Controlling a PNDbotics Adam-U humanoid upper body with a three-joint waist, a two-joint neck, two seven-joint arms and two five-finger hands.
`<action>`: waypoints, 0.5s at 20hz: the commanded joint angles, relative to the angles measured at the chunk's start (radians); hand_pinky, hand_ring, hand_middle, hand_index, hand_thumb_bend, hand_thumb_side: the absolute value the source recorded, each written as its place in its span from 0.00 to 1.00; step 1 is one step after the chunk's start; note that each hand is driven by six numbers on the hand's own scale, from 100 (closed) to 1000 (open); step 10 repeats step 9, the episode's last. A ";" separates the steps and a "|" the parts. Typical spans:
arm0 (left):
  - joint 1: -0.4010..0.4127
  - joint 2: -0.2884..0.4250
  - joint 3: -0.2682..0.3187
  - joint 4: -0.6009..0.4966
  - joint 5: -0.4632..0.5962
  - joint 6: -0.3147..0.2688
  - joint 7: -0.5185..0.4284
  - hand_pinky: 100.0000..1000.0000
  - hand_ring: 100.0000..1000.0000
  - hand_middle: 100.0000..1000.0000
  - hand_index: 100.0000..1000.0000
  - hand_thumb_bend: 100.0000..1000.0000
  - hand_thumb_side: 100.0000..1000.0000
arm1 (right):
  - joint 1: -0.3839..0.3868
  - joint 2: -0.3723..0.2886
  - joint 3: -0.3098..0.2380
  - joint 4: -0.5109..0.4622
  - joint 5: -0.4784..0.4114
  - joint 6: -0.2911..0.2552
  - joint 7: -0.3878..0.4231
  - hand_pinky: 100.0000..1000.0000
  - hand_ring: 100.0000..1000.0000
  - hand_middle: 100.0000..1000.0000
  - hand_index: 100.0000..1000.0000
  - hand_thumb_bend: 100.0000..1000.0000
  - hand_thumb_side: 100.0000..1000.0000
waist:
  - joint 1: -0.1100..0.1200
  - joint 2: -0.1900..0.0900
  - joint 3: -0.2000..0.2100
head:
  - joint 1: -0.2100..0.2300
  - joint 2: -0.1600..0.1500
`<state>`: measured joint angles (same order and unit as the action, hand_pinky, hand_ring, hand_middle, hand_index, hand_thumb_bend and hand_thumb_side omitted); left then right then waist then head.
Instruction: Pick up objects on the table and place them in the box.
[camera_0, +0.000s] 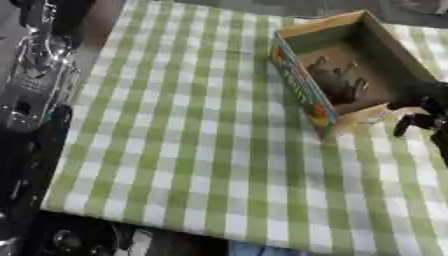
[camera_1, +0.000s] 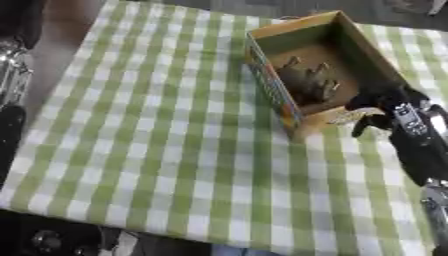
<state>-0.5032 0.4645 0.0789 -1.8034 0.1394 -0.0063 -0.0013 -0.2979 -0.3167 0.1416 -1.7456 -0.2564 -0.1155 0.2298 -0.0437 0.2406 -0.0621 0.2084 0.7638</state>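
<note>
An open cardboard box (camera_1: 267, 75) with a colourful printed side lies askew on the green-and-white checked cloth, upper right. Inside it rests a dark, lumpy object (camera_1: 306, 82). My right hand (camera_1: 385, 106) comes in from the right and hovers at the box's near right corner. Its fingers and thumb are half open and empty, near a small pale thing (camera_1: 348, 117), which sits right at the box's near wall. Only my left arm (camera_0: 35, 75), silver and black, shows along the left edge, off the cloth. Its hand is out of sight.
The checked cloth (camera_0: 192, 150) covers the table from the box to the near edge, with no other loose object visible on it. Dark floor and equipment lie beyond the table's near edge (camera_0: 79, 235).
</note>
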 joint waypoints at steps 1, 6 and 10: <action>-0.011 0.009 0.012 -0.025 0.004 0.004 -0.002 0.44 0.44 0.48 0.54 0.00 0.50 | -0.005 -0.022 -0.012 -0.015 0.001 -0.001 -0.005 0.33 0.64 0.55 0.69 0.00 0.68 | 0.003 -0.014 0.001 | -0.003 0.006; -0.006 0.002 0.013 -0.025 0.002 0.007 -0.006 0.43 0.42 0.45 0.51 0.00 0.52 | -0.008 -0.019 -0.019 -0.014 0.006 -0.001 -0.010 0.33 0.64 0.54 0.68 0.00 0.69 | 0.003 0.005 0.018 | -0.012 0.006; -0.003 -0.002 0.014 -0.027 -0.002 0.010 -0.009 0.43 0.41 0.44 0.51 0.00 0.52 | -0.010 -0.017 -0.023 -0.013 0.012 -0.001 -0.014 0.33 0.64 0.54 0.68 0.00 0.69 | 0.006 0.015 0.020 | -0.021 0.006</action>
